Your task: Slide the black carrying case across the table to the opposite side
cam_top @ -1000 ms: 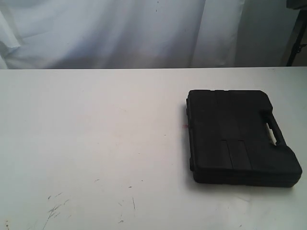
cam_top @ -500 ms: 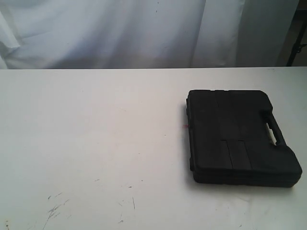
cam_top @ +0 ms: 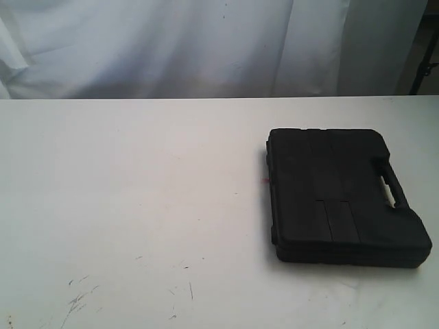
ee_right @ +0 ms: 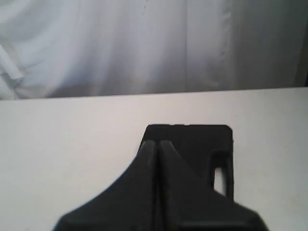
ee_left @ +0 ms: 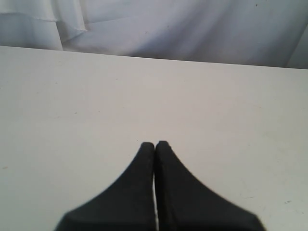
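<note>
As viewed from outside, finds the case (cam_top: pixel 336 199) flat on the right side of the table (cam_top: pixel 137 192), handle slot (cam_top: pixel 389 186) toward the right edge. Shows left gripper (ee_left: pixel 154 143) and right gripper (ee_right: pixel 158 142) both pinched closed, holding nothing, the right one facing the case.

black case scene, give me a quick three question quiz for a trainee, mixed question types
1. Multiple choice: in the exterior view, where does the case lie on the table? A) left side B) middle C) right side
2. True or false: the right gripper is touching the case.
3. Short answer: how do the jaws of the left gripper stand?

Key
1. C
2. False. The exterior view shows no arm at the case.
3. Shut, with nothing between them.
</note>
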Robot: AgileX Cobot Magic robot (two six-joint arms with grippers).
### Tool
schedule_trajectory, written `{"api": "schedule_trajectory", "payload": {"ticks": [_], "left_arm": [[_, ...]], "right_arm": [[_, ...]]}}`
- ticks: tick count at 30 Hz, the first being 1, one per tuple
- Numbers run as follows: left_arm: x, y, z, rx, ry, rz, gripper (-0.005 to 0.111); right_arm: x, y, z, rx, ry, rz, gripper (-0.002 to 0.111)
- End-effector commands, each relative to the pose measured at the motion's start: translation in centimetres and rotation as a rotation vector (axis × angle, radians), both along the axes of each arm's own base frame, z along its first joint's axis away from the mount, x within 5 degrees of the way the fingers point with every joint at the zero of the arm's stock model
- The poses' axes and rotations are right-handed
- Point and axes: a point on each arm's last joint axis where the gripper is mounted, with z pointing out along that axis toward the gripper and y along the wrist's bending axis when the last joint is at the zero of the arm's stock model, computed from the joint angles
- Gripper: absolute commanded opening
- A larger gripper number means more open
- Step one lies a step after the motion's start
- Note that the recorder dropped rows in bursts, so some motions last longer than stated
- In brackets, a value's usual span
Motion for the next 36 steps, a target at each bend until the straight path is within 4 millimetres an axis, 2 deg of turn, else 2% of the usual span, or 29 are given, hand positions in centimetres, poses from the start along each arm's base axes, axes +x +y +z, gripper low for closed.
{"api": "schedule_trajectory", "payload": {"ticks": [1,6,8,9,11,17,26,30,36], "left_arm": [[0.0,0.0,0.0,-0.001,-0.01,0.003,0.0],[0.0,0.0,0.0,-0.001,-0.01,0.003,0.0],[0.0,0.0,0.0,-0.001,-0.01,0.003,0.0],[0.0,0.0,0.0,-0.001,-0.01,0.003,0.0],[0.0,0.0,0.0,-0.001,-0.01,0.003,0.0],[0.0,0.0,0.0,-0.001,-0.01,0.003,0.0],[0.0,0.0,0.0,-0.001,-0.01,0.003,0.0],[0.0,0.0,0.0,-0.001,-0.01,0.003,0.0],[0.0,0.0,0.0,-0.001,-0.01,0.003,0.0]], "right_arm": [[-0.6,-1.2,-0.7,0.008,-0.142,-0.131,0.0],[-0.9,-1.9,-3.4,0.015,-0.253,-0.233,0.0],[-1.3,-2.0,-6.4,0.006,-0.317,-0.256,0.0],[-1.3,-2.1,-7.0,-0.001,-0.316,-0.258,0.0],[-1.3,-2.1,-10.5,-0.029,-0.282,-0.269,0.0],[-1.4,-2.0,-15.9,-0.016,-0.29,-0.264,0.0],[-1.5,-2.1,-17.3,-0.026,-0.266,-0.265,0.0],[-1.1,-2.0,-19.7,-0.038,-0.217,-0.26,0.0],[-1.2,-2.0,-20.2,-0.05,-0.174,-0.26,0.0]]}}
